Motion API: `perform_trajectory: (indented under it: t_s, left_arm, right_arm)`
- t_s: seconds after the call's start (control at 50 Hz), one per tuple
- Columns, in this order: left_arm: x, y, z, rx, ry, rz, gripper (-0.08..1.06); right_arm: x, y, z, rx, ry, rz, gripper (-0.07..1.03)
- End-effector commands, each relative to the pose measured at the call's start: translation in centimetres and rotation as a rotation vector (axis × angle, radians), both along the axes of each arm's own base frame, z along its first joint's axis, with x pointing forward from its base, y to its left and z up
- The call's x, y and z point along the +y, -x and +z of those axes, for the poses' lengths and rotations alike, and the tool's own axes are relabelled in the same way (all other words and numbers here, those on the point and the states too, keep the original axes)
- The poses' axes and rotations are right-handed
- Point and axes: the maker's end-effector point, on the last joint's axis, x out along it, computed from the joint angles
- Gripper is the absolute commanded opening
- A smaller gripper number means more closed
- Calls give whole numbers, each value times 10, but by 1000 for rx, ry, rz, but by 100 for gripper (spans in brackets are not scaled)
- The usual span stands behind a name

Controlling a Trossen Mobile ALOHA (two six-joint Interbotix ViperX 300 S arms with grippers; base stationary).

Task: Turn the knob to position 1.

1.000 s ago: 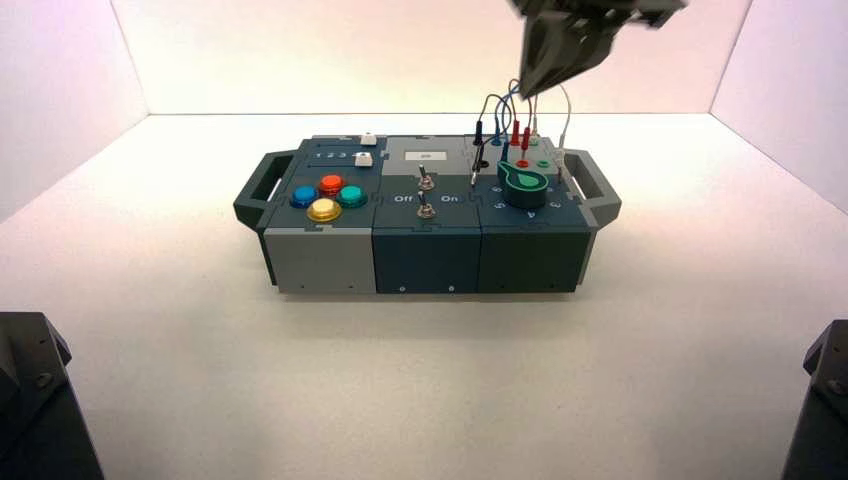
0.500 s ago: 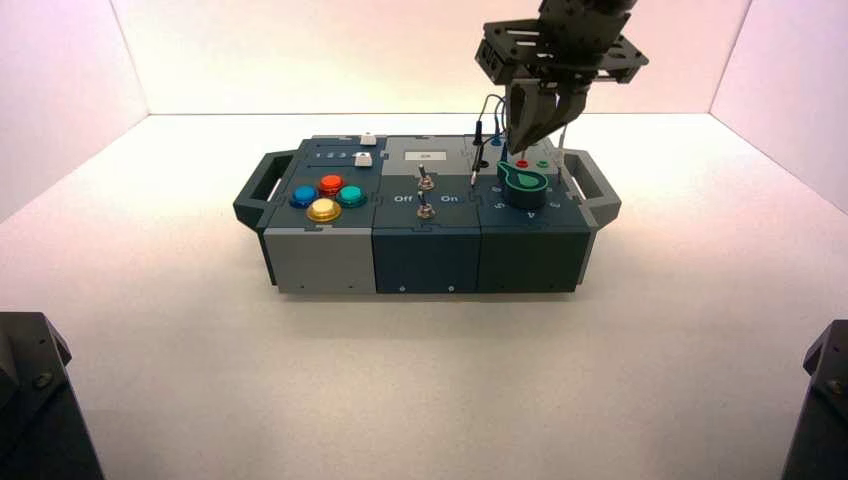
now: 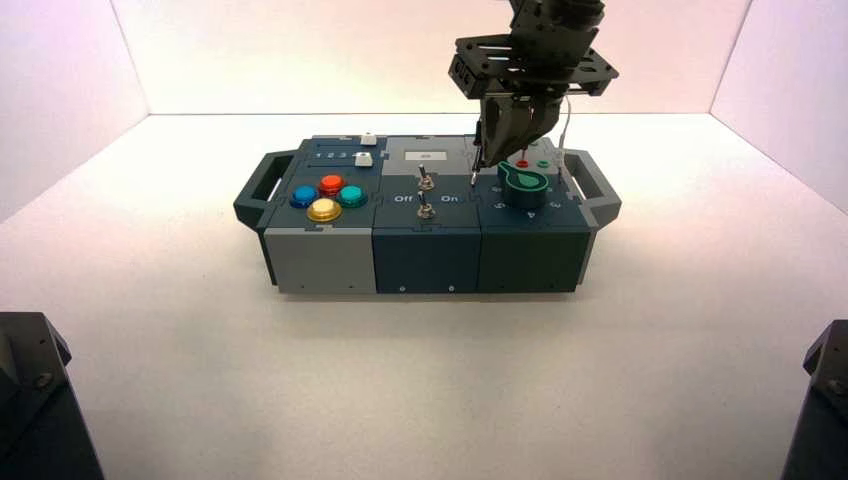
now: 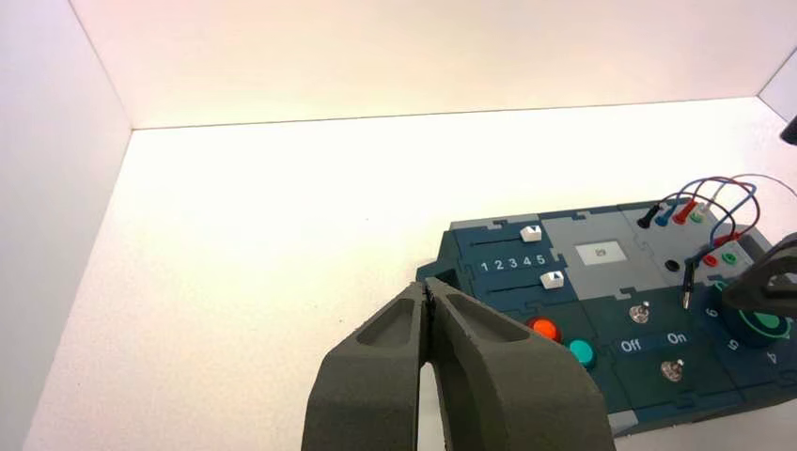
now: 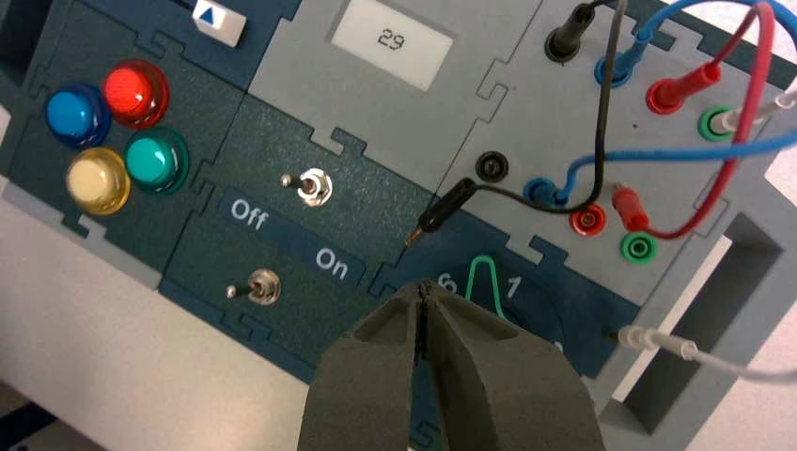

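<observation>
- The right gripper (image 3: 487, 163) hangs over the right part of the box (image 3: 425, 262), close to the knob.
- Its two fingers (image 5: 371, 376) are pinched together, with nothing between them.
- The green knob (image 3: 524, 186) sits on the dark part at the box's right, near the front.
- In the right wrist view, the fingers hide much of the knob, but its pointy end shows between the 6 and the 1.
- The left gripper (image 4: 425, 287) waits away from the box, with its fingers closed on nothing.
- A black wire (image 5: 602, 113) has one loose end lying on the box near the knob.
- Red, blue and white wires are at the back right too.
- The little screen (image 5: 392, 40) in the gray middle part says 29.
- Two metal switches (image 3: 426, 182) (image 3: 426, 210) stand in the middle, by the words Off and On.
- Blue, red, yellow and teal buttons (image 3: 328, 198) sit close together on the left.
</observation>
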Motion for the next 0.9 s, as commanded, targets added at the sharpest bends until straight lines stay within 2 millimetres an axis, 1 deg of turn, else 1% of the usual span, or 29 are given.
perform_trajectory:
  t_s: [0.02,0.7,0.9]
  left_arm:
    - [1,-2,8,-18,4,8,-3]
    - [1,-2,9,-23,5,5,-3]
    - [1,-2,10,-27,4,7,-3]
  right_arm:
    - [8,-10,11,-39,-27,2,-2]
    - [9,-18,-5,-27,-16,-17,-2]
    - [6,-25,-7,-29,-16,-31,-2]
